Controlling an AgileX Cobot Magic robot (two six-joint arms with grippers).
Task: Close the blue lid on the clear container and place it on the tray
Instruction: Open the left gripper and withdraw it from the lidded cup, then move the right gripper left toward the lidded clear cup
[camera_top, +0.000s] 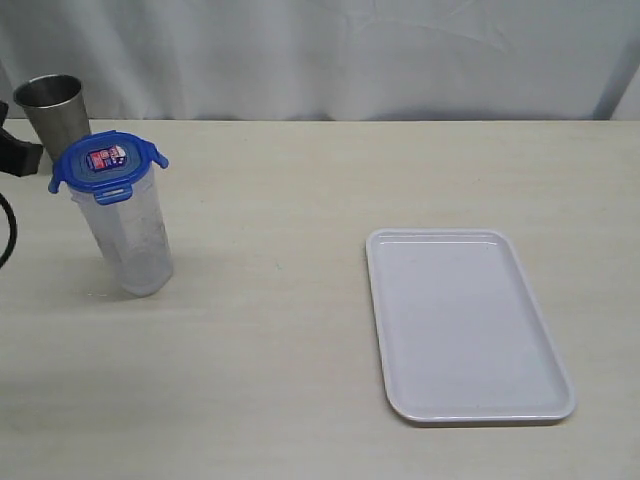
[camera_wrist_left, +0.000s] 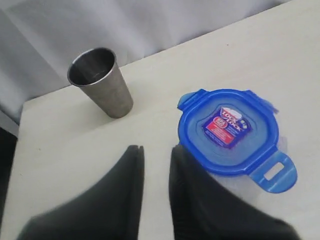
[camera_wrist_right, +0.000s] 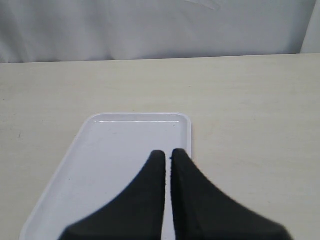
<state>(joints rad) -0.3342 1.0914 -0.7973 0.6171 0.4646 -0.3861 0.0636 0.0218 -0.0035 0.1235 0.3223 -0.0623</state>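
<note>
The clear container (camera_top: 135, 240) stands upright at the table's left, with the blue lid (camera_top: 107, 165) resting on top and its flaps sticking outward. The lid (camera_wrist_left: 230, 130), with its red-and-white sticker, appears from above in the left wrist view. My left gripper (camera_wrist_left: 156, 156) hovers just beside it, open, with nothing between its fingers. Only a black part of the left arm (camera_top: 15, 155) shows at the exterior view's left edge. The white tray (camera_top: 470, 325) lies at the right. My right gripper (camera_wrist_right: 167, 155) is shut and empty in front of the tray (camera_wrist_right: 135, 135).
A shiny steel cup (camera_top: 52, 105) stands behind the container near the table's back edge; the same cup (camera_wrist_left: 100, 82) is in the left wrist view. A grey curtain hangs behind the table. A dark cable (camera_top: 8, 230) curves at the left edge.
</note>
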